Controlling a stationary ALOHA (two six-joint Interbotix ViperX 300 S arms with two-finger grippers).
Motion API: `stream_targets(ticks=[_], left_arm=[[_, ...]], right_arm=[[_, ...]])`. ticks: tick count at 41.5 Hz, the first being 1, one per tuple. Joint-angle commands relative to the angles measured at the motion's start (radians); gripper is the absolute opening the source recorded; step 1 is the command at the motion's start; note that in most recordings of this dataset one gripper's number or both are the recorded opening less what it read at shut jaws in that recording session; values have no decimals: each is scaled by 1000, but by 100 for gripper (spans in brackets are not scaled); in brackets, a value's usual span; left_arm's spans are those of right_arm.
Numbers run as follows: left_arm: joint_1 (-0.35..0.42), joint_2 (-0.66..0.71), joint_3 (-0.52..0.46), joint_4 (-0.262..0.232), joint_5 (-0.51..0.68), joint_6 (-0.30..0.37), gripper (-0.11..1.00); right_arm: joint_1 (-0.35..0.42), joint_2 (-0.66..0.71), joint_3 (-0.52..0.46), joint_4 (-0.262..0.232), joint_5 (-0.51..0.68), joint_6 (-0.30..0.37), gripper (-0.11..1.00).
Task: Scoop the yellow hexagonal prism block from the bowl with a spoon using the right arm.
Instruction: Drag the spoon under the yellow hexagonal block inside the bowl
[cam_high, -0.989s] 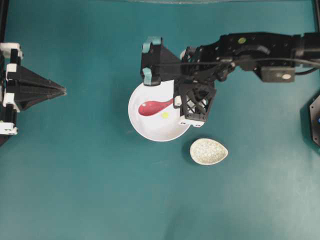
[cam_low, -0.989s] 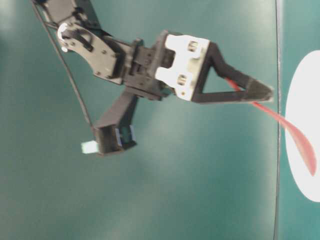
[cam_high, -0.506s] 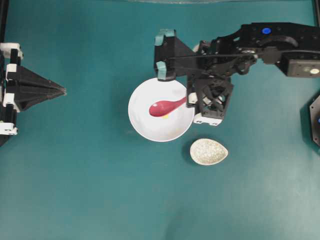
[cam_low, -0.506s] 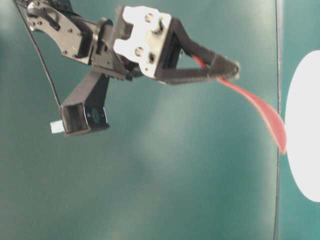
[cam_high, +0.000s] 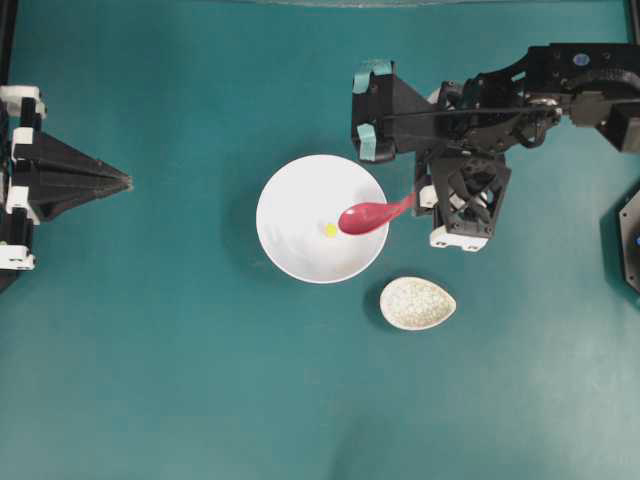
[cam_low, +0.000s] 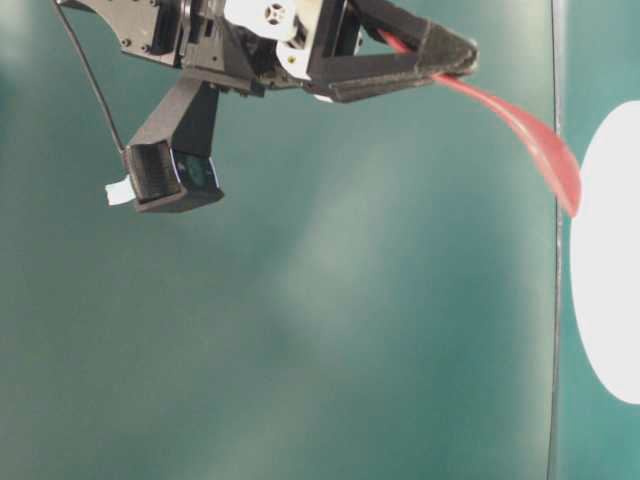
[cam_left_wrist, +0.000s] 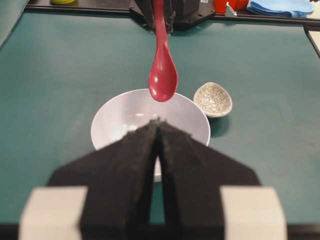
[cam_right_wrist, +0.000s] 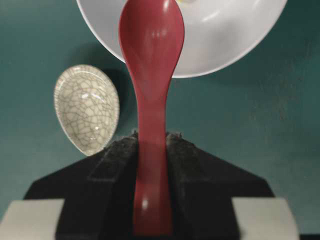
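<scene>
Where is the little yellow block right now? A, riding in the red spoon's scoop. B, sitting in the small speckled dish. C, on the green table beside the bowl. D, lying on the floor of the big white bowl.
D: in the overhead view the yellow block lies on the floor of the white bowl, just left of the spoon, whose scoop hangs raised over the bowl's right rim; the speckled dish holds nothing.

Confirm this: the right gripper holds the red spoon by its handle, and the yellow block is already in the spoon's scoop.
Not quite. The right gripper does hold the red spoon by its handle, but the yellow block still lies in the white bowl, beside the scoop. The overhead view shows this.
</scene>
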Motion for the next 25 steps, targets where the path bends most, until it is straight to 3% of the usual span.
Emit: stream_targets(ticks=[1, 25], left_arm=[[3, 6, -21, 3, -12, 0, 1], [3, 5, -21, 3, -12, 0, 1]], right_arm=[[-9, -17, -12, -5, 3, 2, 21], [-14, 77, -25, -8, 41, -2, 21]])
